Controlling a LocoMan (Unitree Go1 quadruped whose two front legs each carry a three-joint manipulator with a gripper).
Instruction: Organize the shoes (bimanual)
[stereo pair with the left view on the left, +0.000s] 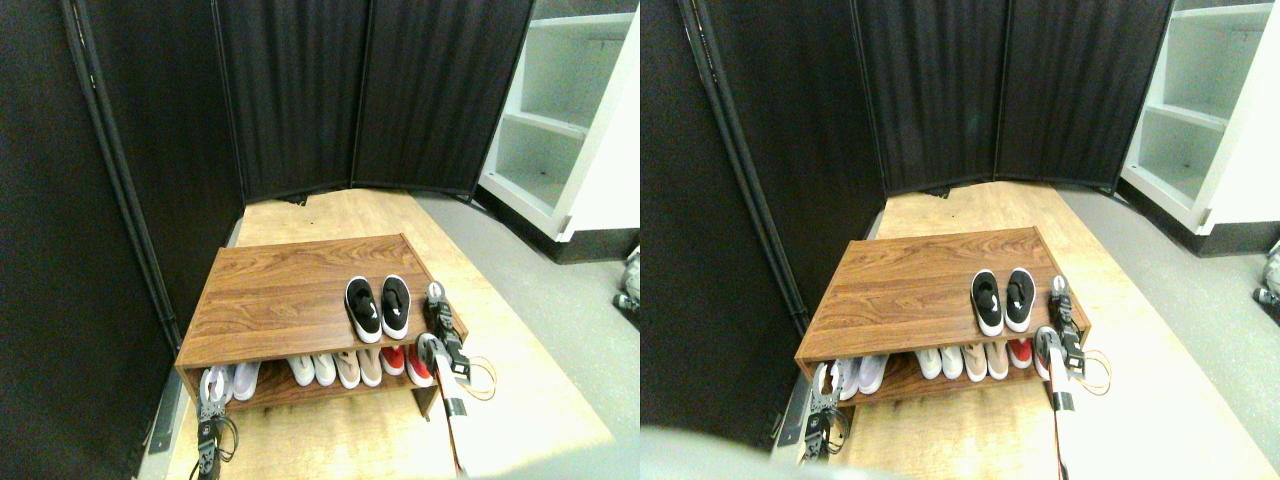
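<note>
— Two black shoes (378, 307) sit side by side on top of the wooden rack (280, 290), toward its right end.

— And the grippers?

— Left gripper (212, 392) at the lower shelf's left end, right gripper (437, 297) just beside the pair; jaw states cannot be told.

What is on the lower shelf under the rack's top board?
Under the top board, pairs of white, beige and red shoes, plus a white pair at left. The board hides their heels and the shelf's back.

Black, white-soled shoes (378, 306); wood-grain rack (290, 290)
</note>
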